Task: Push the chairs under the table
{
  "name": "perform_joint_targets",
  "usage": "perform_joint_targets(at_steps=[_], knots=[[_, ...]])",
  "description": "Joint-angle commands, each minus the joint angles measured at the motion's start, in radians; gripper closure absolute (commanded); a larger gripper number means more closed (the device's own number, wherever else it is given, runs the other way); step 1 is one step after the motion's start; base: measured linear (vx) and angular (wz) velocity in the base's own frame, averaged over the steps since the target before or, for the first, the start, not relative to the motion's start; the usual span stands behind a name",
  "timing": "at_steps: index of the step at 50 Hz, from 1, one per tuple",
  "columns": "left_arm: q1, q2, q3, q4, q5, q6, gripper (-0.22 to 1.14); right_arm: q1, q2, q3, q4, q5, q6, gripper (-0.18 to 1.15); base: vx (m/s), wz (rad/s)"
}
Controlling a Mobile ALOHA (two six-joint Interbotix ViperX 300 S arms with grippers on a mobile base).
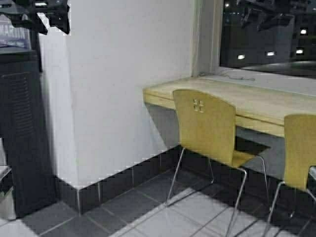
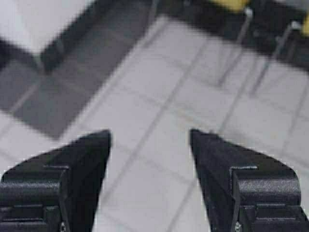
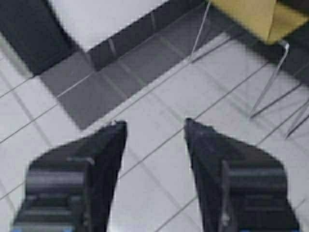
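Where the high view begins at nine o'clock, we see a tall dark cabinet (image 1: 22,133) standing against a white wall (image 1: 128,94) with a dark tiled skirting along its foot. Toward three o'clock from the wall's corner runs the long light-wood table (image 1: 256,101) with a thick pale front edge, set beneath a dark window (image 1: 269,34). Before it stands the first tan light-wood chair (image 1: 205,126), its curved backrest pierced by four small rectangular cutouts, its thin chrome legs on the pale tiled floor (image 1: 168,217); its seat reaches just under the table's edge while the backrest stands out from it. At three o'clock, a second matching tan chair (image 1: 298,150) is cut by the picture's edge, just beside the first.

Both arms show at the top edge of the high view. In the left wrist view, our left claw (image 2: 149,140) hangs above bare floor tiles, its black fingers (image 2: 87,164) spread apart and released, holding nothing. In the right wrist view, our right claw (image 3: 154,128) likewise hangs over the tiles with fingers parted and empty, the first chair's seat and legs showing beyond it.
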Motion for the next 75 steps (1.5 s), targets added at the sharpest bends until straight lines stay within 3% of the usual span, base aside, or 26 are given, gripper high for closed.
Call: perform_joint_targets(at_steps=[1, 34, 75], knots=[[0.0, 0.0, -0.018, -0.006, -0.005, -0.006, 0.05, -0.005, -0.006, -0.018, 0.002, -0.002, 0.0, 0.18, -0.47, 0.03], [0.0, 0.066, -0.049, -0.005, 0.025, -0.034, 0.05, -0.005, -0.006, -0.037, -0.032, 0.069, 0.032, 0.18, -0.42, -0.05], [-0.003, 0.193, -0.054, -0.008, 0.075, -0.046, 0.05, -0.005, 0.043, -0.034, -0.069, 0.089, 0.031, 0.18, -0.28, -0.32]])
